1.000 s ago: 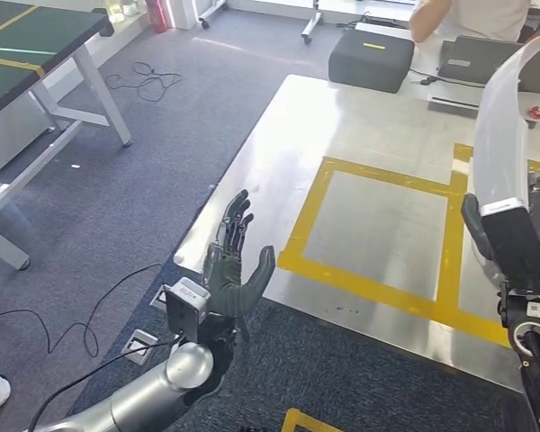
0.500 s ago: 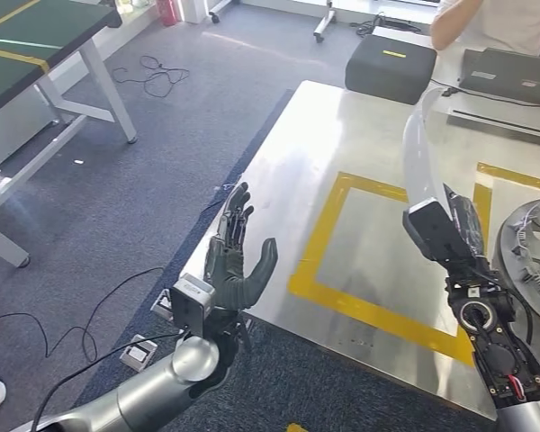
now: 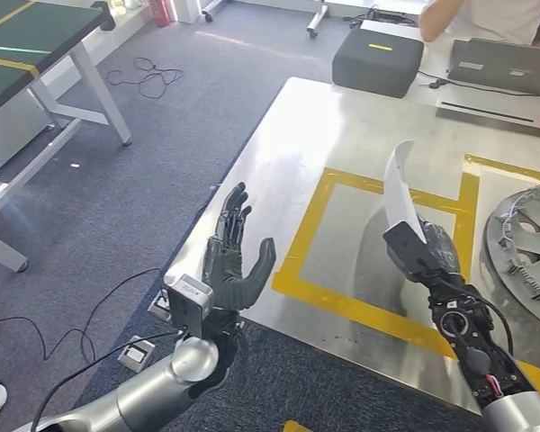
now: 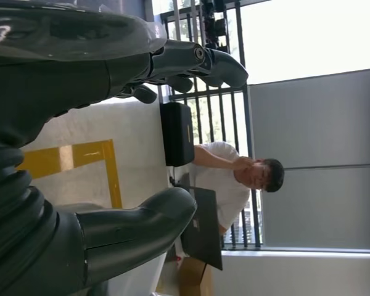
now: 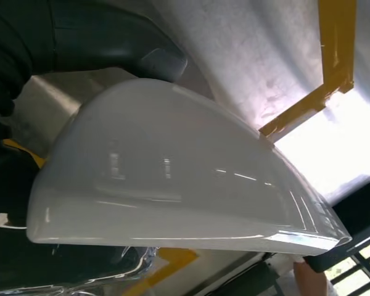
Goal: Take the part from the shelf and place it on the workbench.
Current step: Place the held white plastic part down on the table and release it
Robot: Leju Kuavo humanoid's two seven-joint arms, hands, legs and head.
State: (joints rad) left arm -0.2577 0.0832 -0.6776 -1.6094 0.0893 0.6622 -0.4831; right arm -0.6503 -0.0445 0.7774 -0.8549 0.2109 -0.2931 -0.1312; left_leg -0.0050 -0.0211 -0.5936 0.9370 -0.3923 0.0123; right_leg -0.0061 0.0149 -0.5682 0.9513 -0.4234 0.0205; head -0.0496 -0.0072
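My right hand [image 3: 436, 250] holds a glossy white curved part [image 3: 398, 185] above the steel workbench [image 3: 301, 144], over the rectangle marked in yellow tape [image 3: 307, 223]. The part stands on end, clear of the surface. In the right wrist view the white part [image 5: 174, 179] spans the frame, with my thumb [image 5: 127, 46] lying along its far side. My left hand [image 3: 235, 261] is open and raised, palm inward, at the workbench's near left corner, holding nothing. The left wrist view shows the left hand's thumb [image 4: 141, 222] and fingers [image 4: 192, 61] spread apart.
A silver wheel cover [image 3: 526, 247] lies on the bench at the right. A dark case [image 3: 377, 58] and a laptop [image 3: 504, 65] sit at the far end, where a person [image 3: 481, 16] in white stands. A green table [image 3: 30, 40] and cables [image 3: 145, 76] are on the carpet at left.
The view has swung between frames. My right arm has brought the white part down and inward, from high at the right edge to low over the yellow rectangle. The left hand keeps its pose.
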